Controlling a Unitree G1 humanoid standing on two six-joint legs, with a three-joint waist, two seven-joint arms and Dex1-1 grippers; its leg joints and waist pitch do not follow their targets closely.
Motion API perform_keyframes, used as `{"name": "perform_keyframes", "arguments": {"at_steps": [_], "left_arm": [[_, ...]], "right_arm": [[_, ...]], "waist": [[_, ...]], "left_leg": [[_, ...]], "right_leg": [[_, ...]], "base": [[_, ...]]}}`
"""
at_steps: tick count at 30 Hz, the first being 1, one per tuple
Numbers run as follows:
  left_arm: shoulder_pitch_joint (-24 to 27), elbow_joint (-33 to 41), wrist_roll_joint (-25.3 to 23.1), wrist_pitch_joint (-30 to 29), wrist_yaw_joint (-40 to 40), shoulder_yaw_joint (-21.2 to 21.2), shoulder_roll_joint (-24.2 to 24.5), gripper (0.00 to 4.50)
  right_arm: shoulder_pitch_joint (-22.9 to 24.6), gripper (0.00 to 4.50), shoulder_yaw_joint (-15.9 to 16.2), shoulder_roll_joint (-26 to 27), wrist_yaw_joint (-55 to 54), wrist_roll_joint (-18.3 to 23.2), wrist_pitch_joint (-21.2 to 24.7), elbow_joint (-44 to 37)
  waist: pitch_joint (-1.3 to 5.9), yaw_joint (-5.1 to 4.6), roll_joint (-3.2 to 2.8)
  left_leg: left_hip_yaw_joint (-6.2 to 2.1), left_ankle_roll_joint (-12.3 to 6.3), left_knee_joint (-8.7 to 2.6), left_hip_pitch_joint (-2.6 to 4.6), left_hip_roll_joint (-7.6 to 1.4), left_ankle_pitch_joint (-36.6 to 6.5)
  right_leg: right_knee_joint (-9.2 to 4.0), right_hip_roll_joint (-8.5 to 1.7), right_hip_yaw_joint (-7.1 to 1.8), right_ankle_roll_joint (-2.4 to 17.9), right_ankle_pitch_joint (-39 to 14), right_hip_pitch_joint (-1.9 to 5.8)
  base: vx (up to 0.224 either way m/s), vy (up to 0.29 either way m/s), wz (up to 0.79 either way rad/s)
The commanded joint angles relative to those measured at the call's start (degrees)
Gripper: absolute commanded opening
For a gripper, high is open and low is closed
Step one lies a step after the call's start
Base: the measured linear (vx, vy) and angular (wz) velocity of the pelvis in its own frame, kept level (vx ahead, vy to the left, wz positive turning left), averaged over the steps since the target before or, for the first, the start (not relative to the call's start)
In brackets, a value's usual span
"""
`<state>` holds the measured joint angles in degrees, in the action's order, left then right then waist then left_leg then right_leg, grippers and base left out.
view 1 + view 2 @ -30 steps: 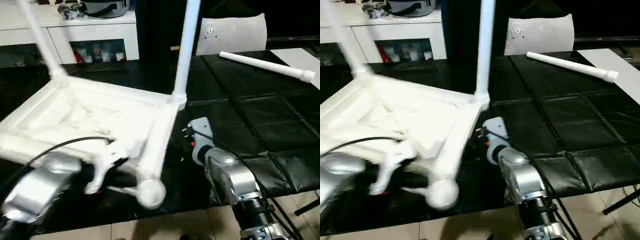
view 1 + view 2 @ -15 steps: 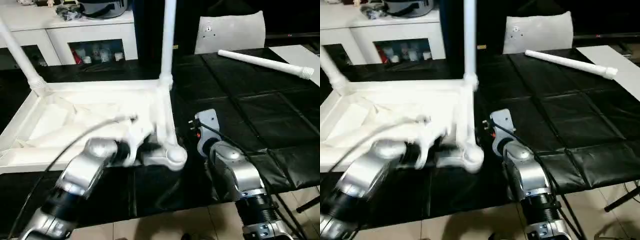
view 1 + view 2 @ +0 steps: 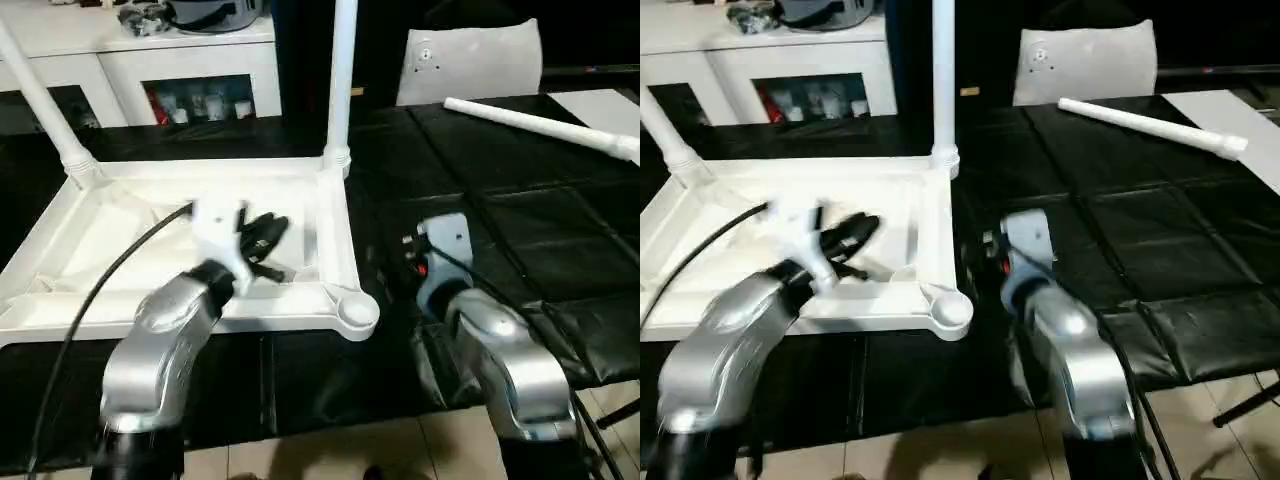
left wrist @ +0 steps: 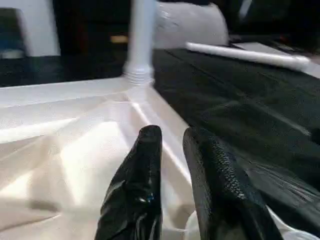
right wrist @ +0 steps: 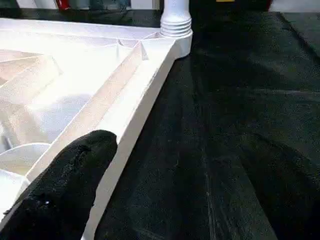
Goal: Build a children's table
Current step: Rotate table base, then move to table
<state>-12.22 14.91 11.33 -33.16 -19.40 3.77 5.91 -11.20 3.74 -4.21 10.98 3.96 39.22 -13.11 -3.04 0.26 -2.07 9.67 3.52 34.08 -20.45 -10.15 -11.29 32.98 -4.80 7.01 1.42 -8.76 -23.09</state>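
White table top (image 3: 330,250) looks like smooth plastic; black mat (image 3: 520,220) seems glossy, quilted; forearm (image 3: 165,340) brushed silver.

We see the right standing leg run off the top edge and the left one off the left edge, the table top (image 3: 330,240) cut at the left edge and partly hidden by the blurred left gripper (image 3: 262,238), and the loose leg (image 3: 540,125) cut off at right.

A black quilted padded worktop (image 3: 520,200) carries a flat white sheet with a round fitting (image 3: 468,62), propped upright at its far edge. Behind stands a white glass-door cabinet (image 3: 190,75) holding small colourful items.
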Motion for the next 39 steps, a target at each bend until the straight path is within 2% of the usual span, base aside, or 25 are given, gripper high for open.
{"name": "perform_keyframes", "arguments": {"at_steps": [1,2,6,8,11,12,13,15,17,18,19,20,22,24,25,28,30,31,32,33,34,35,37,38,39], "left_arm": [[0.3,1.3,-1.8,0.3,2.7,0.7,0.2,1.28],[0.5,1.4,-2.0,0.4,3.4,1.0,0.1,1.33],[1.0,3.0,-2.1,-0.8,6.8,1.9,-0.7,1.7],[1.5,3.6,-2.9,-1.1,7.1,1.2,-0.5,1.85],[2.4,4.6,-3.2,-1.1,8.6,-0.3,-1.4,1.85],[2.4,4.5,-3.1,-1.2,8.9,-0.3,-1.6,1.85],[2.5,4.6,-3.1,-1.6,9.1,-0.4,-1.7,1.85],[2.7,4.6,-3.6,-1.1,8.9,-1.1,-1.3,1.85],[2.7,4.6,-3.3,-1.4,8.8,-1.2,-1.2,1.85],[2.7,4.7,-3.4,-1.5,8.7,-1.4,-1.0,1.85],[2.9,4.9,-3.7,-1.4,8.7,-1.6,-0.7,1.85],[3.0,5.0,-3.2,-1.7,8.8,-1.1,-1.1,1.85],[3.6,5.5,-3.2,-1.7,8.8,-1.1,-0.6,1.85],[4.0,5.9,-3.3,-1.8,8.6,-1.4,-0.3,1.85],[4.2,6.0,-3.2,-1.7,8.5,-1.5,-0.2,1.85],[4.7,6.4,-3.0,-1.9,8.6,-1.6,0.0,1.85],[5.1,6.5,-2.8,-1.9,7.8,-2.0,0.6,1.85],[5.1,6.5,-2.8,-1.9,7.8,-2.0,0.6,1.85],[5.2,6.5,-2.9,-1.9,7.6,-2.1,0.7,1.85],[5.4,6.2,-3.0,-1.4,7.6,-2.0,0.8,1.85],[5.5,6.2,-3.1,-1.4,7.7,-2.0,0.8,1.85],[5.6,6.1,-3.1,-1.1,8.0,-1.9,0.5,1.85],[5.6,6.1,-3.1,-1.0,8.3,-2.0,0.3,1.85],[5.8,6.1,-3.1,-1.0,8.8,-1.9,0.0,1.85],[5.7,6.1,-3.2,-1.0,8.9,-2.1,0.2,1.85]], "right_arm": [[0.6,4.5,0.2,0.2,-0.2,0.3,-0.5,-2.1],[0.7,4.5,-0.2,0.5,-0.3,0.6,-0.6,-2.3],[0.6,4.5,-1.0,1.0,-0.6,1.3,-0.6,-4.2],[0.6,4.5,-0.4,0.6,-0.4,1.1,-1.4,-4.6],[0.5,4.5,1.0,-0.4,0.9,0.7,-1.8,-5.3],[0.4,4.5,0.9,-0.5,0.9,0.6,-1.8,-5.3],[0.4,4.5,0.7,-0.5,0.8,0.6,-1.6,-5.3],[0.5,4.5,0.1,0.0,0.4,1.1,-0.8,-5.5],[0.6,4.5,-1.2,0.8,-0.9,1.3,1.1,-5.8],[0.6,4.5,-1.6,1.1,-1.1,1.8,2.0,-6.0],[0.9,4.5,-2.4,1.3,-1.9,2.2,3.4,-6.3],[1.1,4.5,-2.3,0.8,-1.8,2.1,3.4,-6.3],[1.7,4.5,-2.6,0.5,-1.5,2.7,4.1,-7.2],[2.0,4.5,-2.6,0.5,-1.4,2.9,4.4,-7.9],[2.1,4.5,-2.5,0.4,-1.4,2.8,4.4,-8.1],[2.7,4.5,-2.2,0.5,-1.7,1.9,4.8,-8.7],[3.0,4.5,-2.6,1.2,-2.6,2.4,5.8,-9.0],[3.0,4.5,-2.6,1.2,-2.6,2.4,5.8,-9.0],[3.1,4.5,-2.6,1.3,-2.9,2.6,6.1,-9.0],[3.3,4.5,-2.7,1.5,-3.2,2.7,5.9,-8.9],[3.5,4.5,-2.7,1.5,-3.2,2.8,6.0,-8.8],[3.6,4.5,-2.8,1.1,-3.1,2.8,5.6,-8.6],[3.7,4.5,-2.8,0.9,-2.9,2.9,5.5,-8.5],[3.8,4.5,-3.2,1.0,-2.8,3.2,5.3,-8.3],[3.5,4.5,-3.2,0.6,-2.5,3.0,5.2,-8.0]], "waist": [[2.89,-0.15,0.76],[2.49,0.59,1.4],[2.55,-1.72,-1.46],[2.04,-1.96,-1.38],[2.02,-0.77,0.79],[2.79,0.41,2.64],[2.53,0.68,3.64],[1.87,1.92,2.29],[3.28,1.68,0.03],[3.7,1.36,-1.31],[3.74,-1.17,-1.81],[3.55,-1.19,-0.94],[3.53,-1.07,-0.6],[3.62,-0.46,0.99],[4.9,1.41,5.52],[3.57,1.47,4.58],[2.99,0.56,1.76],[4.12,0.12,-1.22],[4.0,-1.4,-1.7],[4.82,-1.6,-1.47],[4.74,-2.31,-0.83],[4.29,-2.05,-0.65],[5.11,-2.32,1.54],[4.57,-1.53,2.73],[4.61,-0.39,4.19]], "left_leg": [[-1.03,-1.87,-3.58,0.08,-1.6,-17.4],[-3.55,-3.06,-4.77,-3.32,-1.03,-19.0],[-11.15,1.08,-7.84,-3.29,-4.41,-34.9],[-15.96,-0.08,-9.61,-0.49,-5.91,-38.9],[-13.8,-0.44,-5.98,-3.11,0.73,-31.9],[-6.19,-1.81,9.24,-0.74,4.99,-19.5],[-3.04,-4.67,13.09,-2.61,4.48,-14.6],[-1.5,-7.1,12.72,-3.3,1.35,-13.1],[-3.24,-9.46,3.45,-0.47,-2.83,-12.7],[-10.26,-13.47,-1.96,1.91,-10.07,-13.1],[-15.68,-17.76,-4.82,4.15,-16.04,-8.6],[-15.29,-23.48,-2.51,4.4,-12.7,2.0],[-11.28,-27.29,-1.92,3.77,-10.02,12.7],[-7.24,-27.48,0.24,0.66,-2.33,9.2],[-2.32,-21.47,11.41,-4.78,6.06,-5.3],[-2.11,-4.99,13.65,-4.85,5.17,-11.7],[-3.43,-7.4,8.62,-2.99,2.95,-10.5],[-7.31,-9.91,1.83,-0.02,-4.59,-3.4],[-14.21,-14.91,-3.48,1.41,-14.01,1.0],[-14.13,-17.88,-3.61,2.69,-15.63,7.1],[-13.16,-21.69,-1.89,2.92,-11.36,15.9],[-10.86,-26.55,-2.19,1.48,-7.97,18.1],[-9.03,-29.07,-1.07,1.46,-2.81,14.6],[-4.97,-27.05,2.08,-2.61,2.84,7.3],[-2.36,-23.91,7.92,-4.61,5.35,0.6]], "right_leg": [[-6.77,-2.98,-2.08,-1.8,-35.7,2.15],[-4.67,-4.61,0.23,-1.0,-34.8,4.97],[-0.84,-2.96,0.94,2.7,-20.2,5.55],[3.32,-0.79,-1.44,7.8,-13.2,2.92],[-0.93,-1.86,-2.87,18.6,-26.6,3.56],[-8.59,-7.14,-1.06,24.8,-39.7,2.06],[-8.84,-7.6,-0.14,23.7,-42.5,3.29],[-7.84,-9.39,0.68,16.6,-41.4,4.82],[-6.76,-6.0,5.04,6.8,-28.2,7.62],[-1.96,-2.16,6.22,2.3,-21.5,5.57],[8.84,-1.08,1.48,-0.7,-18.7,-0.26],[12.01,-0.87,-2.87,3.0,-15.6,-3.99],[9.84,-1.01,-6.1,8.3,-9.2,-4.18],[3.86,-1.36,-6.48,22.1,1.3,-0.4],[-0.78,-2.29,-9.66,31.6,8.1,5.54],[-2.47,-4.37,-7.86,23.6,1.5,5.12],[-6.37,-4.24,-7.3,11.3,-14.0,5.32],[-5.1,-0.91,-3.61,-0.7,-13.0,5.66],[2.91,0.54,-1.37,-5.3,-15.5,2.59],[11.67,0.12,-1.99,-7.3,-19.9,-2.22],[14.07,-0.33,-4.02,-3.9,-14.4,-5.18],[12.36,0.26,-4.77,-0.8,-10.8,-4.16],[5.9,0.28,-6.05,8.3,-4.2,-1.62],[0.32,-2.05,-6.37,22.7,-0.1,2.25],[-2.8,-5.03,-8.39,28.6,0.2,3.99]], "base": [[0.0,0.0,0.0],[-0.044,-0.007,0.23],[-0.029,-0.034,0.48],[0.043,-0.11,0.68],[0.023,-0.189,0.76],[-0.006,-0.237,0.75],[-0.01,-0.241,0.55],[0.002,-0.21,0.45],[0.002,-0.186,0.73],[-0.002,-0.19,0.83],[0.0,-0.202,0.75],[0.009,-0.182,0.73],[0.009,-0.189,0.7],[-0.002,-0.258,0.21],[0.006,-0.286,0.01],[-0.019,-0.268,-0.05],[-0.07,-0.214,-0.01],[-0.065,-0.192,0.07],[-0.053,-0.167,-0.02],[-0.053,-0.167,-0.02],[-0.052,-0.174,-0.05],[-0.074,-0.202,0.0],[-0.078,-0.237,-0.02],[-0.09,-0.281,-0.06],[-0.09,-0.281,-0.06]]}}
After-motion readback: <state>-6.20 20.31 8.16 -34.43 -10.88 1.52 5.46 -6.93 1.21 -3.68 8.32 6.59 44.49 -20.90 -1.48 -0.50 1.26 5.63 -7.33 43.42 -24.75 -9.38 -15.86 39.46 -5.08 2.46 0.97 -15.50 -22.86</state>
